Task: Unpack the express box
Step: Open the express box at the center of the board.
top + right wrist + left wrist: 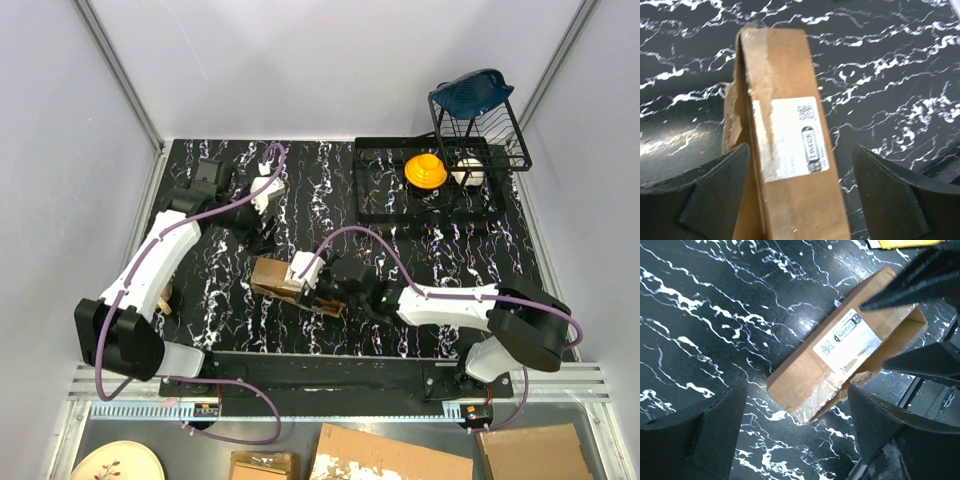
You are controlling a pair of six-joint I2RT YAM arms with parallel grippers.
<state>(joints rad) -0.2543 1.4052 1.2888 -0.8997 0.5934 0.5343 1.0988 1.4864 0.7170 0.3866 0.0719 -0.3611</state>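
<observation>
The express box (278,276) lies flat on the black marbled table, a brown carton with clear tape and a white label. My right gripper (322,293) is at its right end. In the right wrist view this gripper (800,170) is open and straddles the box (790,125), with table showing between the carton and the right finger (890,195). A torn flap hangs on the box's left side. My left gripper (795,440) is open just short of the box's (840,347) taped near end and holds nothing. From above, the left gripper (262,233) hovers just behind the box.
A black drainer tray (372,205) at the back right holds an orange object (425,170) and a white one (468,172). A wire rack with a blue item (472,90) stands behind it. Flat cardboard pieces (390,458) and a plate (115,462) lie below the table's near edge.
</observation>
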